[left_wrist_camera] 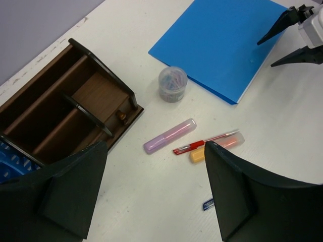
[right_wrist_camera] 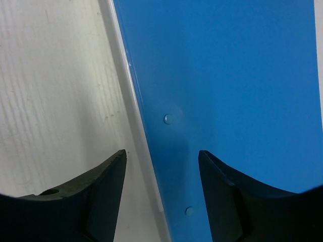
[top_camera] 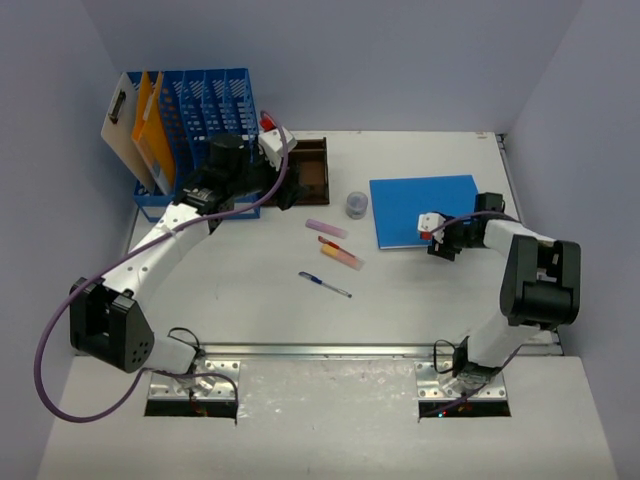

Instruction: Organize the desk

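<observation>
The right gripper (right_wrist_camera: 161, 161) poised at the edge of the blue folder (right_wrist_camera: 227, 75)
Its jaws stand wide astride that edge on the desk (top_camera: 250, 310); I'd tuck one finger fully under before pinching. Farther back, the left gripper (left_wrist_camera: 155, 148) hangs wide open and empty near the wooden tray (left_wrist_camera: 103, 68).

The table (top_camera: 420, 300) is lit brightly and evenly from above; only soft, short shadows are cast. The left claw (left_wrist_camera: 155, 148) and right claw (right_wrist_camera: 161, 154) are rendered dark and slightly blurred.
</observation>
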`<state>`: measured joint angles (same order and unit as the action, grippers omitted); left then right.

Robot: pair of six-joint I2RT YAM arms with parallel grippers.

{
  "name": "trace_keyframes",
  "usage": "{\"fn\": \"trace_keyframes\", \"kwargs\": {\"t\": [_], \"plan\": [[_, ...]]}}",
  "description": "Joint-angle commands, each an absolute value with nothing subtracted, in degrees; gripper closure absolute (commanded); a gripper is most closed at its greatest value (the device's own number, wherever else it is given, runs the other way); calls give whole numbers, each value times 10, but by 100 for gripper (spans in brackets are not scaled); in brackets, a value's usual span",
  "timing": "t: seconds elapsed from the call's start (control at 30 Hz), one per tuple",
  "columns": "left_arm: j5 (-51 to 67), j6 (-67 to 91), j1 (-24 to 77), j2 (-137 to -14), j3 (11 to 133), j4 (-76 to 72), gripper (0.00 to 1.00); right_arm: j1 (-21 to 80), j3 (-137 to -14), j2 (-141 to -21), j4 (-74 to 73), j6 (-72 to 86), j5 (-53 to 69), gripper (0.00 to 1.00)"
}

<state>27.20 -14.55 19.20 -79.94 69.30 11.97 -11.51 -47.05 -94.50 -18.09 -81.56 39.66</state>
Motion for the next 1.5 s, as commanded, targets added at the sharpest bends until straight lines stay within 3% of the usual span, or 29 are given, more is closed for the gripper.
{"fn": "trace_keyframes", "kwargs": {"t": [0.0, 0.27, 0.5, 0.7, 1.0, 1.13, 1.23, 1.47], "plan": [[268, -149, 198, -800, 700, 97, 24, -120, -461, -965, -128, -882, 387, 40], [263, -150, 198, -805, 700, 98, 24, -127, -439, -997, -98, -957, 368, 43], [265, -149, 198, -814, 705, 96, 24, -130, -414, -1020, -94, -1037, 356, 67], [275, -163, 212, -828, 690, 71, 24, -131, -388, -996, -117, -1079, 352, 99], [188, -271, 327, -905, 683, 10, 24, -134, -361, -864, -194, -1086, 390, 99], [274, -308, 337, -940, 666, -49, 19, -134, -384, -831, -237, -1048, 398, 99], [294, -314, 361, -944, 620, -136, 14, -135, -392, -814, -256, -1035, 409, 99], [195, -490, 472, -934, 417, -432, 13, -134, -411, -809, -277, -1006, 415, 99]]}}
